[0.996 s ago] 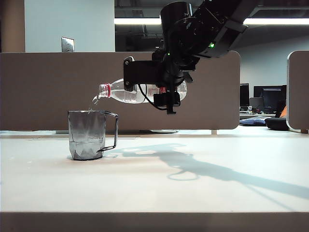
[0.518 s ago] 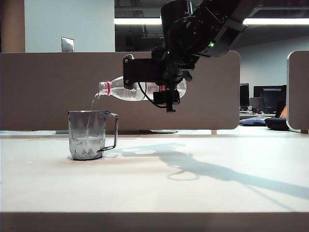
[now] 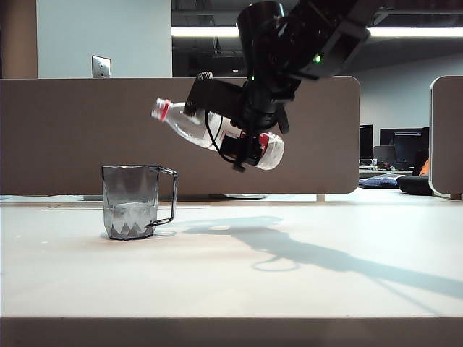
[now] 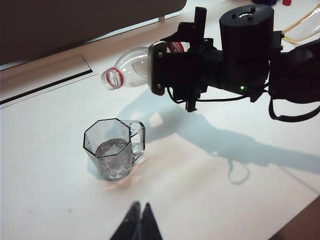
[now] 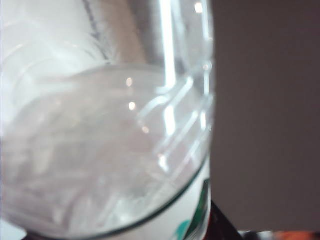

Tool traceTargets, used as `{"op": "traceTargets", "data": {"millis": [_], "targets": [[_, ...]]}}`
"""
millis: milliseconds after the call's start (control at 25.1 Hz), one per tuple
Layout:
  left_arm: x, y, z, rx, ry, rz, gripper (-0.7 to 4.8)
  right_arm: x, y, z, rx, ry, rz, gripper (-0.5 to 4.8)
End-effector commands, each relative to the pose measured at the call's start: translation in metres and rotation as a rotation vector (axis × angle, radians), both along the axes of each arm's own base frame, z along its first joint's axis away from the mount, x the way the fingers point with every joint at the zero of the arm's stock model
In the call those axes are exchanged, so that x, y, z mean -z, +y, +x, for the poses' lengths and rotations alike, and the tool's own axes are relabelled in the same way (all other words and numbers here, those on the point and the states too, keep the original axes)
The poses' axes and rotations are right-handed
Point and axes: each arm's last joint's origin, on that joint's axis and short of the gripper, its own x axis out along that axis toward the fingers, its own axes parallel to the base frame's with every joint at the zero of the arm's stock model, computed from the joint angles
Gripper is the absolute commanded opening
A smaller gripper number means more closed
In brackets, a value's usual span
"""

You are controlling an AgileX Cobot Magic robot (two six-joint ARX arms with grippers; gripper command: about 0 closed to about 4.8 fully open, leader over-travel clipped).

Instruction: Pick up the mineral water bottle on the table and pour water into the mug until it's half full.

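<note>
My right gripper (image 3: 230,127) is shut on the mineral water bottle (image 3: 187,123) and holds it in the air above and to the right of the mug (image 3: 132,210). The uncapped, red-ringed neck tilts up to the left and the base hangs lower; no water runs from it. In the left wrist view the bottle (image 4: 131,67) lies across the right gripper (image 4: 167,65), beyond the mug (image 4: 113,150). The smoky mug stands on the white table (image 3: 289,275) with water (image 4: 113,148) in its lower part. The bottle (image 5: 110,150) fills the right wrist view. My left gripper (image 4: 140,206) hovers shut high over the table, away from the mug.
A brown partition (image 3: 72,130) runs along the table's far edge, with a second screen (image 3: 447,137) at the right. A cable slot (image 4: 45,80) is set into the tabletop behind the mug. The right arm's shadow (image 3: 304,249) falls across the table.
The right wrist has rolled, swinging the bottle from nearly level to neck-up, base-down. The stream of water into the mug has stopped. The mug has not moved.
</note>
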Motion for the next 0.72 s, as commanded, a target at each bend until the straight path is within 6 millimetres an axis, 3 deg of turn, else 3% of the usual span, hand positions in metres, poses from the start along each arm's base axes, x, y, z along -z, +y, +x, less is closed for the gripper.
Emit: {"op": "traceTargets", "data": {"millis": [40, 199, 478, 717], "targets": [[-0.003, 0.0, -0.001, 0.003, -0.021, -0.005, -0.03, -0.027, -0.003, -0.007, 0.041, 0.022, 0.327, 3.36], [-0.003, 0.0, -0.001, 0.003, -0.02, -0.005, -0.03, -0.055, -0.011, -0.017, 0.106, 0.105, 0.809, 3.36], [0.0, 0.001, -0.002, 0.006, 0.003, 0.013, -0.03, -0.056, -0.028, -0.012, 0.204, 0.193, 1.025, 3.36], [0.001, 0.001, -0.002, 0.012, 0.004, 0.032, -0.03, -0.051, -0.05, -0.002, 0.246, 0.252, 1.096, 3.36]]}}
